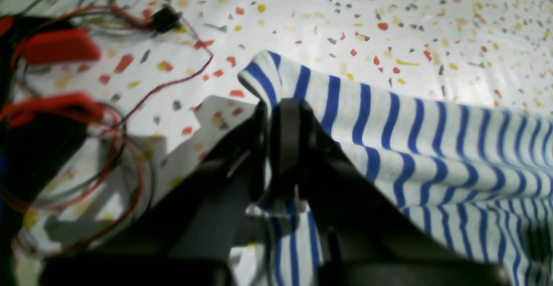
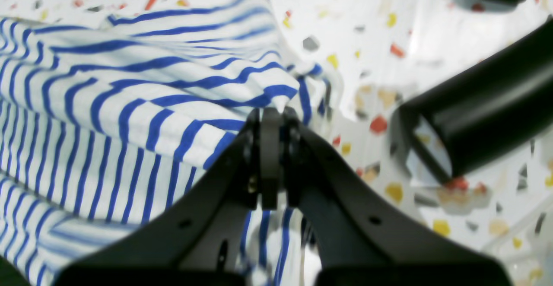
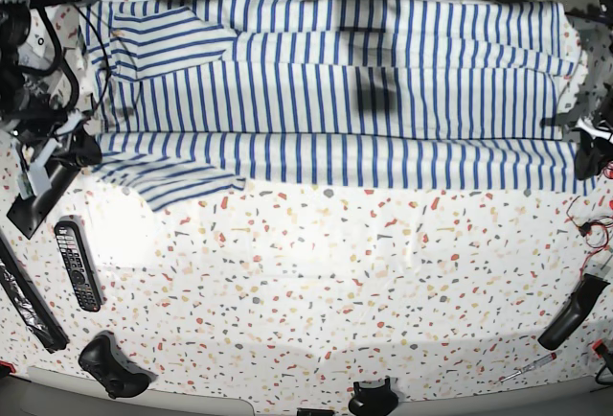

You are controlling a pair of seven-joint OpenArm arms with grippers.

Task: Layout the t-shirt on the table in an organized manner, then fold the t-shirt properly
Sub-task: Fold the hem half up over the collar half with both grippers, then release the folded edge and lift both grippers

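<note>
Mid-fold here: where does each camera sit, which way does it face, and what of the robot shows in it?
Left wrist: rides the left arm, looks past the left hand, shut on a t-shirt edge, over the table.
Right wrist: rides the right arm, right hand shut on shirt fabric.
Base: overhead, looking down on the spread shirt; both arms at the side edges.
Shared: all three show striped shirt and speckled table.

L gripper (image 1: 283,117) & R gripper (image 2: 271,119): jaws clamped on cloth, arms wide apart.
</note>
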